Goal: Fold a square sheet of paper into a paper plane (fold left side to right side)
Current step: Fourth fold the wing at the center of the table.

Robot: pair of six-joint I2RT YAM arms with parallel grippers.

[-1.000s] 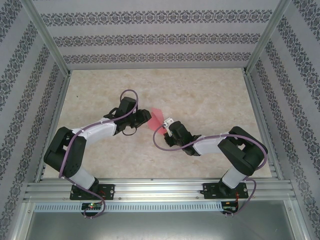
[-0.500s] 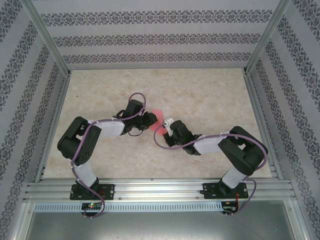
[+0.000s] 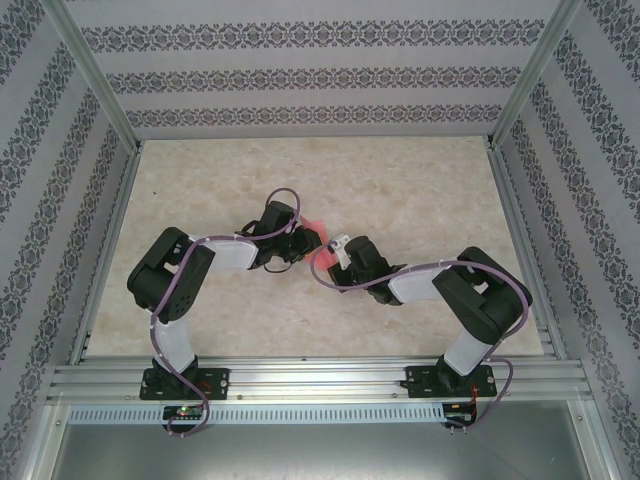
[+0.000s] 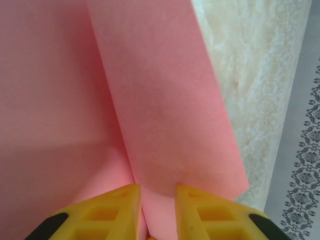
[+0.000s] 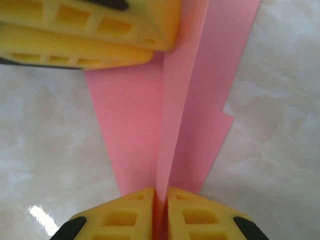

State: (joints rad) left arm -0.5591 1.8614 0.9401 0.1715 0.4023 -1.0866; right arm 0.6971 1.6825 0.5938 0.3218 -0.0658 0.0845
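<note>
Marbled beige desk (image 3: 420,190) lies under everything, closed in by patterned walls (image 3: 320,80) on three sides and a metal frame (image 3: 90,70). Two arms reach in from the near edge, the left arm (image 3: 225,255) and the right arm (image 3: 420,285), and their tips meet near the middle of the desk. Two purple cables (image 3: 283,194) are in sight, one looping along each arm.

One paper (image 3: 316,228) is there, a single salmon-pink piece, and it sits between the two sets of fingers, showing from above as a small pink patch just beyond them.

The left fingers (image 4: 115,210) are two yellow pads standing part open over the paper (image 4: 160,100), so they do not grip it. Ahead of these fingers the paper spreads in two layers: a broad one to their left and a long flap that crosses over it and ends at a straight edge to their right. Past that edge, bare desk (image 4: 255,75) and a strip of wall (image 4: 310,175) show.

The right fingers (image 5: 130,215) are also two yellow pads, pressed shut on a raised ridge of the paper (image 5: 130,125) that stands upright between them and runs straight ahead. A flat layer fans out on each side of that ridge; the one to the right has a stepped edge. Ahead and to the left of the right fingers, the left fingers (image 5: 90,25) appear as two stacked pads touching the paper's far end. Four pads are counted in that wrist view.
</note>
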